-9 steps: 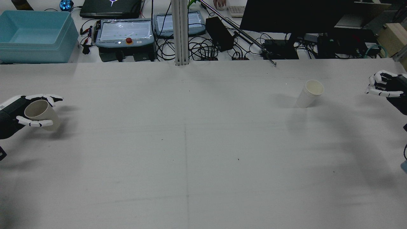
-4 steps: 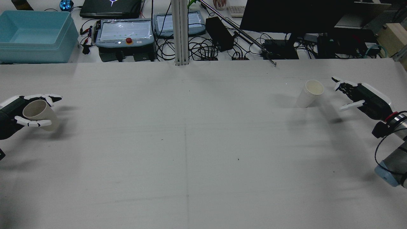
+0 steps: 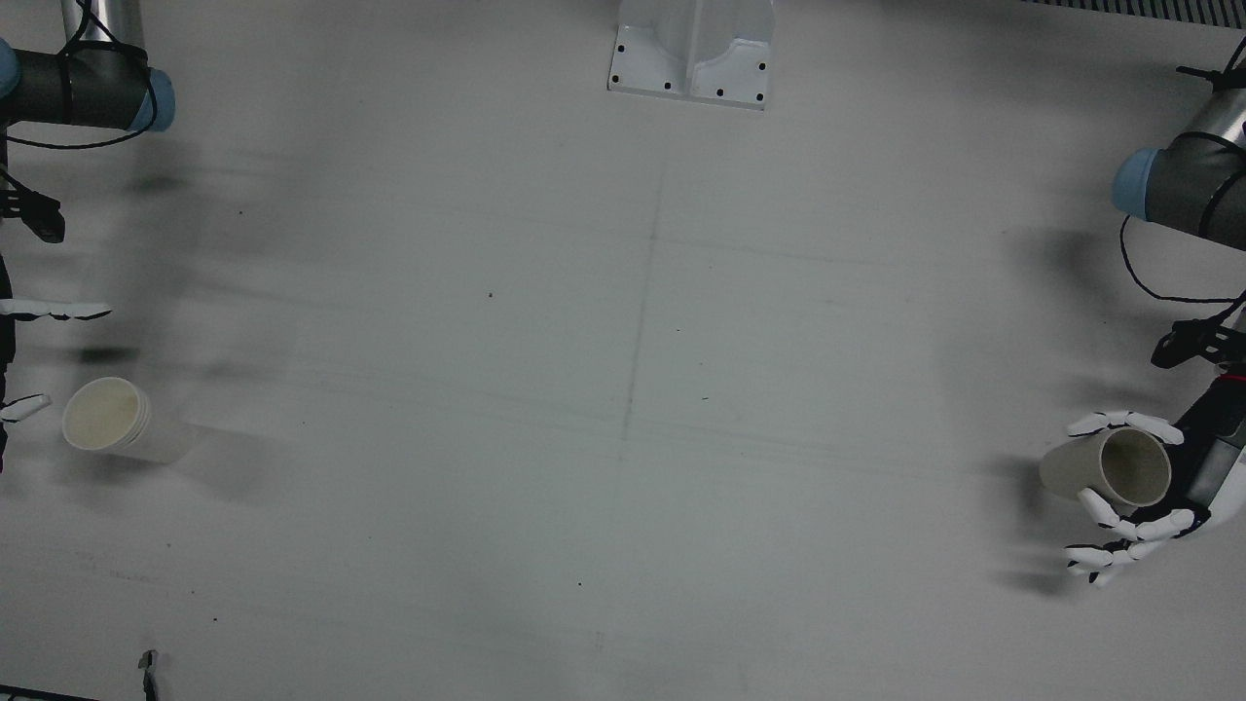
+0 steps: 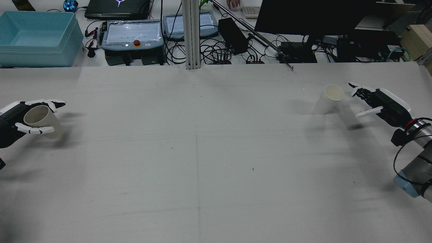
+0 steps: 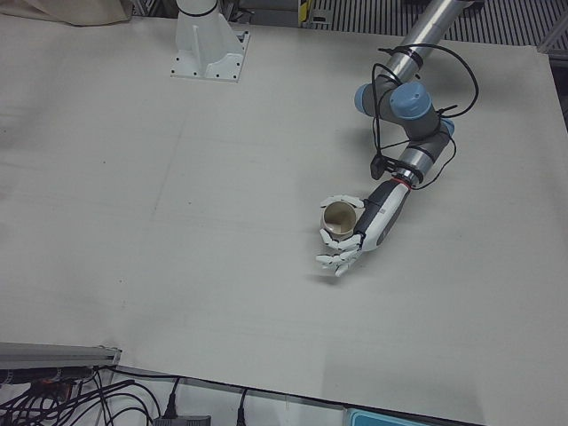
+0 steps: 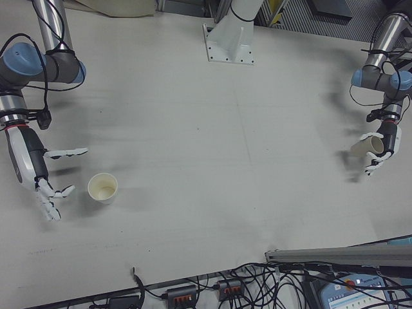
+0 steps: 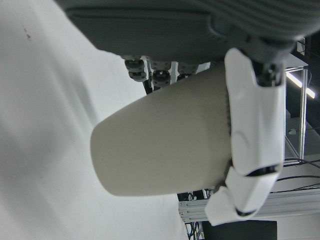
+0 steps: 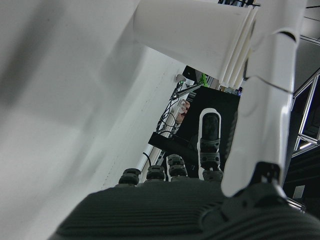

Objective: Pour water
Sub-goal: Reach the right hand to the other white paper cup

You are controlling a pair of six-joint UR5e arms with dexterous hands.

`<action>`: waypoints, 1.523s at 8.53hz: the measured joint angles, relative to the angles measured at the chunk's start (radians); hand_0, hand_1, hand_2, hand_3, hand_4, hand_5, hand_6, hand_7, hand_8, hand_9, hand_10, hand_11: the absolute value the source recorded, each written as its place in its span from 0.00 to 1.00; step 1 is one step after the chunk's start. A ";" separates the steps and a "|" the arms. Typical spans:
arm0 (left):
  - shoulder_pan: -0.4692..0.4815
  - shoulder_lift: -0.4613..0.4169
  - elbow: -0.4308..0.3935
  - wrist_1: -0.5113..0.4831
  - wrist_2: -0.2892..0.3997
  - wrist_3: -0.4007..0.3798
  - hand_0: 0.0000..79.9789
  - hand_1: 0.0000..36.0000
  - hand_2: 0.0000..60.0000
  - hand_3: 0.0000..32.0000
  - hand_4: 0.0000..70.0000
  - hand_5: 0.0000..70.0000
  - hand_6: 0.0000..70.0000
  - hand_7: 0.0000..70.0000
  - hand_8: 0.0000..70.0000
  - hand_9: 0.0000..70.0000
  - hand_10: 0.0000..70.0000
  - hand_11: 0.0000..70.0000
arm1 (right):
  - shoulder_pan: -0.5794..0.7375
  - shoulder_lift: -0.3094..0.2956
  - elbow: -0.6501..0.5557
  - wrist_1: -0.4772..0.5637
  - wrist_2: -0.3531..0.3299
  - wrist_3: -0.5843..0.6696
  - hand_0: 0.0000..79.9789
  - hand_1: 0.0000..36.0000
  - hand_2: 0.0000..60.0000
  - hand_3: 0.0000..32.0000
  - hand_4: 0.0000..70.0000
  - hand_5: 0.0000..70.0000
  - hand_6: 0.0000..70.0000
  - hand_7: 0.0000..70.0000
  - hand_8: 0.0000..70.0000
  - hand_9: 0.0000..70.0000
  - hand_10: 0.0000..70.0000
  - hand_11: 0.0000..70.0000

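My left hand (image 4: 15, 122) is shut on a beige paper cup (image 4: 42, 120) at the table's left edge and holds it slightly tilted. The hand also shows in the front view (image 3: 1149, 506) with the cup (image 3: 1105, 469), and in the left-front view (image 5: 364, 232). In the left hand view the cup (image 7: 165, 137) fills the frame between the fingers (image 7: 255, 130). A stack of white paper cups (image 4: 328, 99) stands far right. My right hand (image 4: 378, 101) is open just to the right of it, not touching. The stack (image 8: 200, 35) shows in the right hand view.
A blue bin (image 4: 37, 37), control boxes (image 4: 131, 35), cables and a dark monitor (image 4: 314, 17) stand beyond the table's far edge. An aluminium post (image 4: 191, 33) rises at back centre. The white table (image 4: 202, 152) spans between the two hands.
My right hand has swung in from the far right edge towards the white cup stack and spread its fingers. My left hand has stayed put with the beige cup.
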 measured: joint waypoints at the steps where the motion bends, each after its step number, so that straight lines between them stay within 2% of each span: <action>1: 0.000 0.001 0.000 0.000 0.000 -0.002 0.75 1.00 1.00 0.00 0.92 1.00 0.29 0.37 0.25 0.23 0.06 0.12 | 0.010 0.001 -0.004 -0.012 0.004 -0.001 0.71 0.59 0.02 0.00 0.06 0.75 0.08 0.16 0.06 0.06 0.03 0.08; 3: 0.000 0.001 0.001 0.000 0.000 -0.002 0.75 0.98 1.00 0.00 0.93 1.00 0.29 0.36 0.25 0.22 0.07 0.12 | 0.015 0.026 -0.014 -0.056 0.023 -0.008 0.70 0.56 0.02 0.00 0.02 0.71 0.07 0.17 0.05 0.06 0.03 0.08; 4: 0.001 0.002 0.004 -0.002 0.000 -0.002 0.75 0.98 1.00 0.00 0.94 1.00 0.29 0.36 0.24 0.22 0.07 0.12 | 0.009 0.044 -0.016 -0.083 0.028 -0.016 0.69 0.54 0.01 0.11 0.00 0.68 0.05 0.17 0.04 0.05 0.03 0.08; 5: 0.001 0.003 0.007 -0.004 0.000 -0.002 0.75 0.98 1.00 0.00 0.94 1.00 0.29 0.36 0.24 0.22 0.07 0.12 | -0.004 0.061 -0.017 -0.112 0.030 -0.023 0.68 0.52 0.00 0.62 0.00 0.65 0.02 0.15 0.04 0.04 0.03 0.07; 6: 0.000 0.005 0.009 -0.007 0.000 -0.003 0.74 0.97 1.00 0.00 0.93 1.00 0.29 0.36 0.24 0.22 0.07 0.12 | -0.020 0.073 -0.017 -0.134 0.030 -0.028 0.67 0.51 0.02 0.84 0.00 0.64 0.01 0.16 0.04 0.03 0.02 0.06; 7: 0.000 0.007 0.011 -0.011 0.000 -0.003 0.74 0.97 1.00 0.00 0.93 1.00 0.29 0.35 0.24 0.22 0.07 0.12 | -0.033 0.083 -0.018 -0.153 0.030 -0.036 0.66 0.50 0.02 1.00 0.00 0.63 0.00 0.16 0.04 0.03 0.02 0.06; 8: 0.000 0.009 0.011 -0.013 0.000 -0.003 0.74 0.96 1.00 0.00 0.93 1.00 0.28 0.35 0.24 0.22 0.07 0.12 | -0.040 0.089 -0.018 -0.164 0.030 -0.042 0.66 0.50 0.02 1.00 0.00 0.64 0.00 0.16 0.04 0.03 0.02 0.06; 9: 0.000 0.011 0.011 -0.015 0.000 -0.006 0.75 0.96 1.00 0.00 0.93 1.00 0.29 0.36 0.24 0.22 0.07 0.12 | -0.044 0.094 -0.017 -0.171 0.030 -0.045 0.66 0.51 0.04 0.86 0.00 0.67 0.01 0.18 0.04 0.04 0.02 0.06; 10: 0.000 0.012 0.011 -0.016 0.000 -0.008 0.75 0.96 1.00 0.00 0.92 1.00 0.28 0.36 0.24 0.22 0.07 0.12 | -0.045 0.099 -0.017 -0.175 0.030 -0.047 0.67 0.52 0.06 0.66 0.00 0.69 0.02 0.20 0.04 0.05 0.02 0.06; 11: 0.000 0.013 0.011 -0.018 0.000 -0.010 0.75 0.96 1.00 0.00 0.92 1.00 0.28 0.36 0.24 0.22 0.07 0.12 | -0.046 0.107 -0.017 -0.183 0.030 -0.048 0.67 0.52 0.07 0.64 0.00 0.69 0.02 0.20 0.05 0.05 0.02 0.06; 13: -0.001 0.015 0.008 -0.020 0.000 -0.019 0.75 0.96 1.00 0.00 0.91 1.00 0.28 0.35 0.24 0.22 0.06 0.12 | -0.046 0.119 -0.016 -0.192 0.031 -0.054 0.67 0.54 0.09 0.67 0.00 0.71 0.03 0.22 0.05 0.07 0.02 0.06</action>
